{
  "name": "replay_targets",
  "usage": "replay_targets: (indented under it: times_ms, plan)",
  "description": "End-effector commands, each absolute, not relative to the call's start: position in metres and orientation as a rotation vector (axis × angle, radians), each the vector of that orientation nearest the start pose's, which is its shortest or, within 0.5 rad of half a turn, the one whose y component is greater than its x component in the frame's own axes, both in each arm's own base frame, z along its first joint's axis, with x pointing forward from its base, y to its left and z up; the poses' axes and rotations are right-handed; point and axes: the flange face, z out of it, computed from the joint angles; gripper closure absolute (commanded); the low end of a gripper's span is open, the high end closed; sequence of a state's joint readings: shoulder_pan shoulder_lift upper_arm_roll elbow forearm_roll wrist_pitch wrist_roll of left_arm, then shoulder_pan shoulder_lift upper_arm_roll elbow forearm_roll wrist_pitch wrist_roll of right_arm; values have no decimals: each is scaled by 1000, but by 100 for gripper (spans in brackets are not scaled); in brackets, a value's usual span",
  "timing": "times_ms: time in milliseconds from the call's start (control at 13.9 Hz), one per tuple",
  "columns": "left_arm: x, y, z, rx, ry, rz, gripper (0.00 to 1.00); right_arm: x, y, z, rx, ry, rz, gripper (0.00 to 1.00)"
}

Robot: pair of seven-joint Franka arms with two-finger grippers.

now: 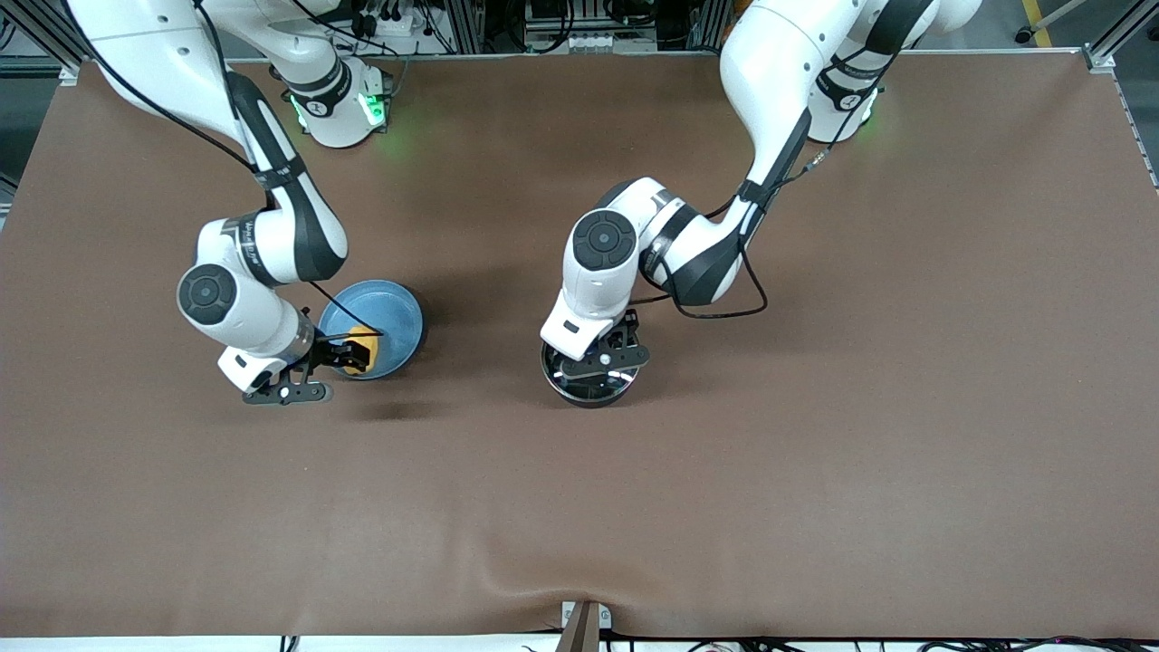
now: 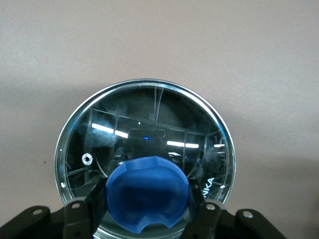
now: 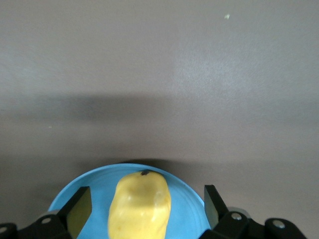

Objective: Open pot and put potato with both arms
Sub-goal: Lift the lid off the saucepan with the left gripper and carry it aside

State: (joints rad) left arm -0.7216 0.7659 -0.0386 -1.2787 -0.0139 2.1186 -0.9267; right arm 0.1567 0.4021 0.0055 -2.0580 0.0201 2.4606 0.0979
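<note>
The black pot [image 1: 589, 391] stands mid-table with its glass lid [image 2: 144, 114] on; its handle is hidden under the arm. My left gripper [image 1: 598, 367] is down on the lid, and in the left wrist view the left gripper [image 2: 147, 199] has its fingers pressed against both sides of the blue knob [image 2: 147, 191]. The yellow potato [image 1: 359, 349] lies on the light-blue plate [image 1: 385, 317] toward the right arm's end. My right gripper [image 1: 349, 355] is low over it. In the right wrist view the right gripper [image 3: 145, 199] is open, with a gap either side of the potato [image 3: 139, 206] on the plate [image 3: 99, 189].
The brown table cloth [image 1: 815, 407] lies around both things. The plate and the pot stand about a plate's width apart. Both arms' bases stand along the table edge farthest from the front camera.
</note>
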Motion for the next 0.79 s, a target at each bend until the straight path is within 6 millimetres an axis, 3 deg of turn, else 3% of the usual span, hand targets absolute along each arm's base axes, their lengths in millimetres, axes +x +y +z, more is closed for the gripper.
replay_targets:
  times_ms: [0,144,287,431,575,719]
  plan:
    - [553,-512,352,-3237,-302,-115,85,568,92,224,-3121,-43,-29,0]
    - [564,-497,383,-3260,-328,-168,88,566,92,221,-3120,-34,-22,0]
    - [582,-463,422,-3273,-367,-195,90,561,95,218,-3100,10,0,0]
    - [595,-420,448,-3234,-427,-155,90,556,103,214,-3072,37,21,0]
    - [610,-375,459,-3197,-522,-112,90,555,104,207,-3073,36,31,0]
    - [624,-326,448,-3152,-599,-68,90,549,102,196,-3075,38,2,0]
